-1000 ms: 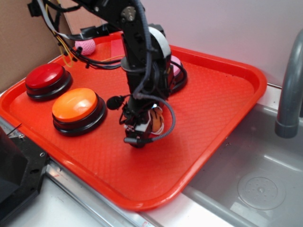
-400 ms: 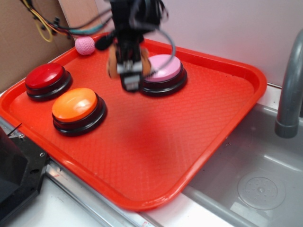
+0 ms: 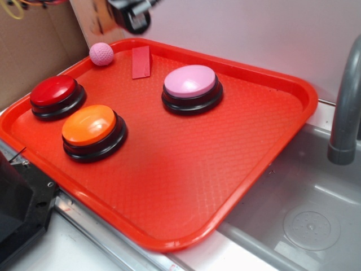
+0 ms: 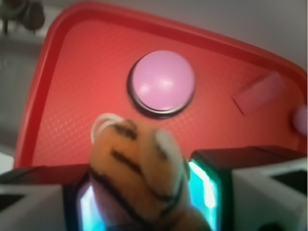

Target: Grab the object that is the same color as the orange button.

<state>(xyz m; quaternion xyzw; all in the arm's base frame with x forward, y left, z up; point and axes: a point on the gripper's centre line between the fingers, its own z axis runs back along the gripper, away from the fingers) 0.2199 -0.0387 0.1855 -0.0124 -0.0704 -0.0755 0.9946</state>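
The object, a small orange-tan plush tiger (image 4: 137,178) with dark stripes, fills the lower middle of the wrist view. My gripper (image 4: 144,192) is shut on it, a glowing pad pressed against each flank. The exterior view shows only the gripper's dark tip (image 3: 134,17) at the top edge, high above the tray's far left corner, and I cannot make out the tiger there. The orange button (image 3: 90,127) sits at the tray's front left, far below the gripper.
On the red tray (image 3: 254,141) stand a red button (image 3: 53,91) and a pink button (image 3: 190,82), with a pink ball (image 3: 101,53) and a flat red piece (image 3: 141,62) at the back. A sink (image 3: 304,220) and grey faucet (image 3: 344,113) lie to the right.
The gripper has risen from the tray's middle toward the back left with the tiger in it, and is now almost out of the exterior view.
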